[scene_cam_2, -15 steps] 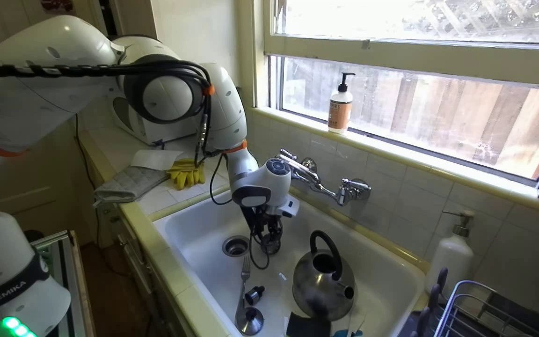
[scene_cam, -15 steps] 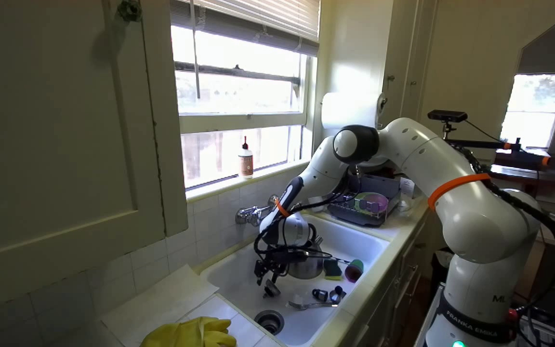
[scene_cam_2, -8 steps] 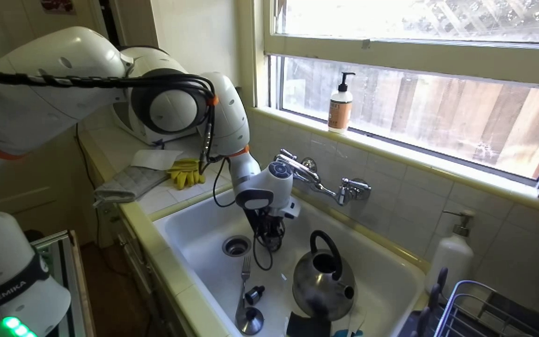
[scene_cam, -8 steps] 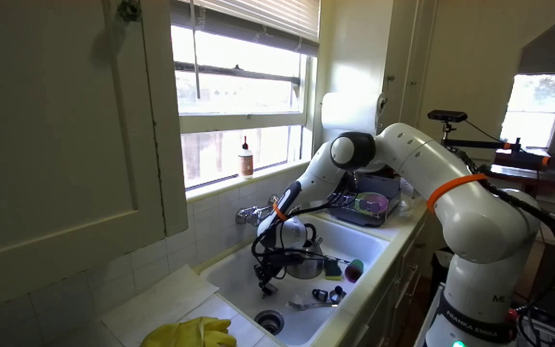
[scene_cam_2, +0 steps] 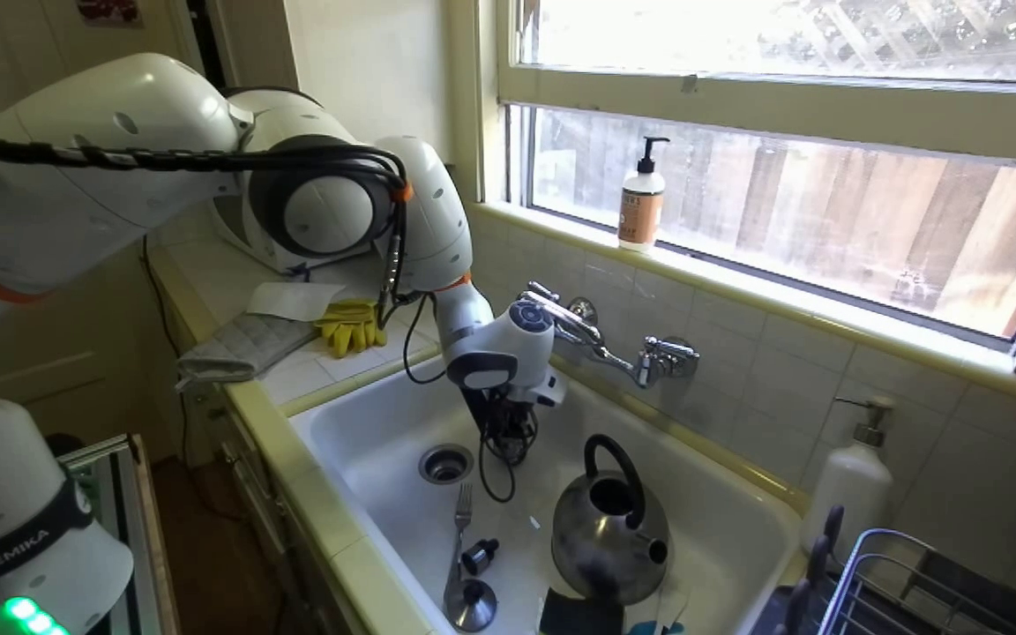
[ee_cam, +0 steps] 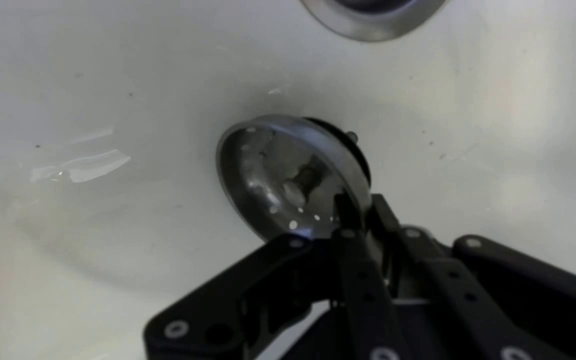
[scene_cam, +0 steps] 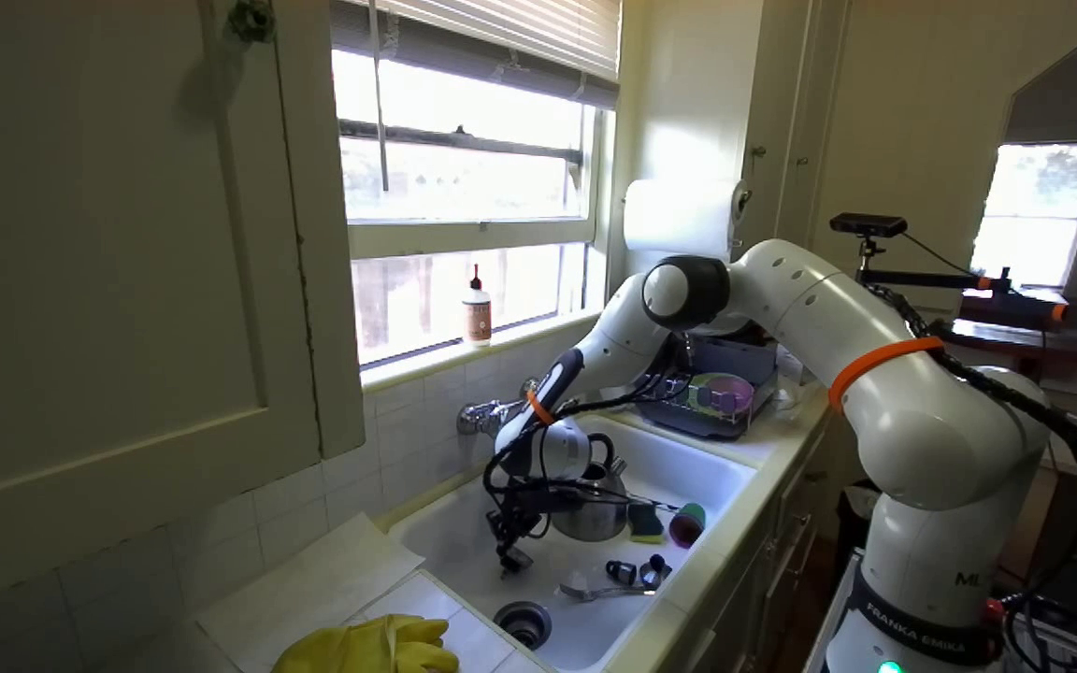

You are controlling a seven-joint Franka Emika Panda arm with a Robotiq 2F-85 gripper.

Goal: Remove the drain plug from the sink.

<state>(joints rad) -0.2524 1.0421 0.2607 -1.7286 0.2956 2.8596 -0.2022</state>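
Near the drain [scene_cam_2: 445, 464], the drain plug [ee_cam: 288, 170] is held by its rim

Within the sink [scene_cam_2: 720, 507], the end effector [ee_cam: 363, 215] is narrowed onto the drain plug, its jaws pressing from either side of the rim. The drain plug is tilted, its perforated bowl facing the wrist view. It is out of the drain and apart from it, so the unseating looks done. What is left, going by the task sentence, is most likely to carry it over the sink's edge (a pinch at one edge may let it swivel on the way).

In both exterior views the drain plug nearly merges with the end effector's dark parts, and whether it touches the sink or hangs just clear cannot be judged. The wrist view cuts off the drain at its upper margin. In an exterior view, a dark sponge [scene_cam_2: 580, 613] runs out of frame at the bottom.
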